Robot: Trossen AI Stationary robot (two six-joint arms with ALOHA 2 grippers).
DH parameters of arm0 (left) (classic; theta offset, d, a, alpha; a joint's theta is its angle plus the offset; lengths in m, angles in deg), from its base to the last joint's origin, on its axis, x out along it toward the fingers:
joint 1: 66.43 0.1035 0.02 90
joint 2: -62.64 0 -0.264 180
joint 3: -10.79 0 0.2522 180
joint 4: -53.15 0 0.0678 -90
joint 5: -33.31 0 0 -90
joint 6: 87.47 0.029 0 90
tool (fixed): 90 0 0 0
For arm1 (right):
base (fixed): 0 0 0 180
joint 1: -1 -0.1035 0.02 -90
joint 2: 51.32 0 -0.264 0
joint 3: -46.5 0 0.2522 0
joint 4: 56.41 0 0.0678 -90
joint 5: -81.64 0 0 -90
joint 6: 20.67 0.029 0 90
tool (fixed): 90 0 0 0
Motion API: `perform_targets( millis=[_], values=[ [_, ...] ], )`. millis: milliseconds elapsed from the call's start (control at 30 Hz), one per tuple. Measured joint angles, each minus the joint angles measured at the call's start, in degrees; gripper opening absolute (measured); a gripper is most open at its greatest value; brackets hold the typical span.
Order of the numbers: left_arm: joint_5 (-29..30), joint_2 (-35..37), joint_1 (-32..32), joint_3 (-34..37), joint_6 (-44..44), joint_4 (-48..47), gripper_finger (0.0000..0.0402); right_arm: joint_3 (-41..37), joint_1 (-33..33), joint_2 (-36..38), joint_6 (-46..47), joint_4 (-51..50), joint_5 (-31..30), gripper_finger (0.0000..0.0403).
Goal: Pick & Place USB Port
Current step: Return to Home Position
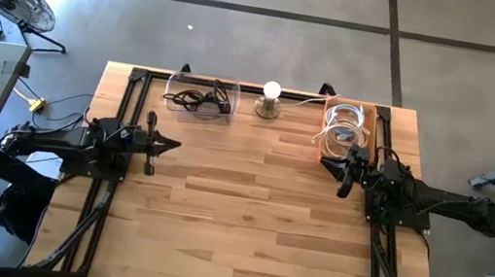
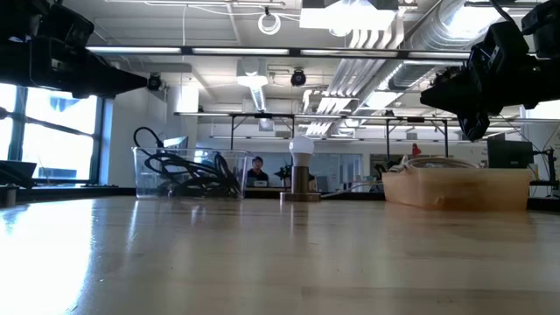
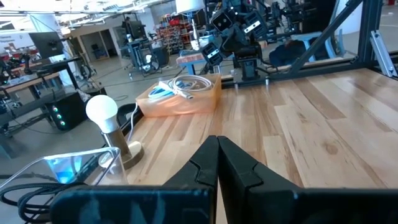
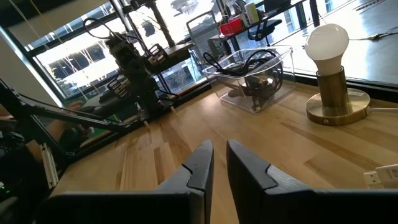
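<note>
Parked low at opposite sides of the tabletop [image 1: 246, 217], arms level, pointing inward. Pale wood planks; open workshop with ceiling ducts beyond. Pressed together, empty: left end effector [image 1: 171, 144]. Parted by a thin gap, gripping nothing: right end effector [image 1: 330, 163], just beside the orange bin [image 1: 373, 118]. Coiled inside the transparent bin [image 1: 177, 81] at the far edge: black USB cable [image 1: 199, 100].

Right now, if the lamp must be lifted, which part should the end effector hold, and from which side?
Probably the brass stem between bulb and base: a narrow upright cylinder, while the bulb is round and the base a wide flat disc. Come level from the open table side, as the transparent bin and the orange bin flank the lamp.
</note>
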State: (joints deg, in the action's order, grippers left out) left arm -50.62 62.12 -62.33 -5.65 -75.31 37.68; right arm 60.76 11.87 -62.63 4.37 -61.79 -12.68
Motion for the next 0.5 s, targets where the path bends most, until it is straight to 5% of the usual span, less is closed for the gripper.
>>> perform_targets(
  millis=[500],
  values=[
    [0.0,0.0,0.0,-0.09,-0.02,0.08,0.0001,0.0,-0.01,-0.01,0.01,0.0,0.0,0.0042]
  ],
)
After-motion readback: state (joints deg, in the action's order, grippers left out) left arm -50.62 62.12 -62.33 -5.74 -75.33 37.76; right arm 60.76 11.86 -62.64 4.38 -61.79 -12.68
